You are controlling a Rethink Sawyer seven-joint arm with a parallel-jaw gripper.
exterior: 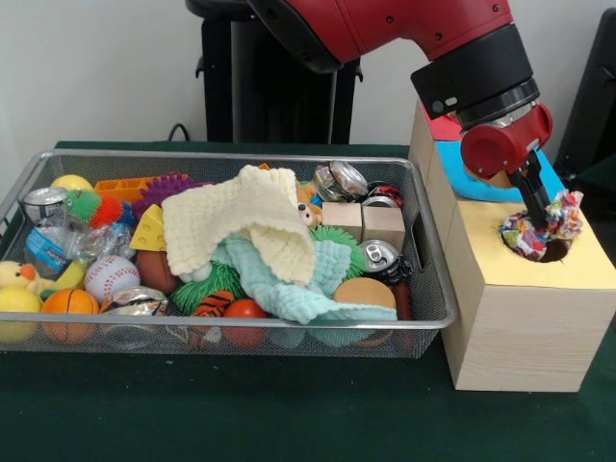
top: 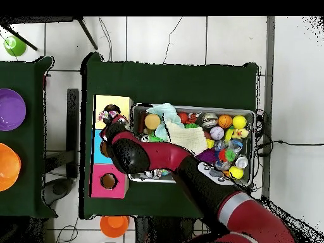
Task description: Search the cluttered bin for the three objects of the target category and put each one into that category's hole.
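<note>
My gripper (exterior: 541, 223) is over the round hole (exterior: 555, 252) in the yellow top of the pale wooden box (exterior: 520, 327), right of the bin. It is shut on a ruffled red, blue, yellow and white cloth bundle (exterior: 525, 236), which hangs at the hole's rim, partly inside. The overhead view shows the bundle (top: 109, 116) at the yellow box (top: 102, 103). The wire mesh bin (exterior: 192, 154) is full of clutter. No other patterned bundle shows in it.
A cream cloth (exterior: 241, 217) and a mint cloth (exterior: 289, 279) cover the bin's middle, among balls, cans and wooden blocks (exterior: 364, 221). The blue-topped box (exterior: 481, 175) stands behind the yellow one, the red-topped hole (top: 109, 181) beyond. Purple (top: 9, 109) and orange (top: 6, 166) bowls sit on a side table.
</note>
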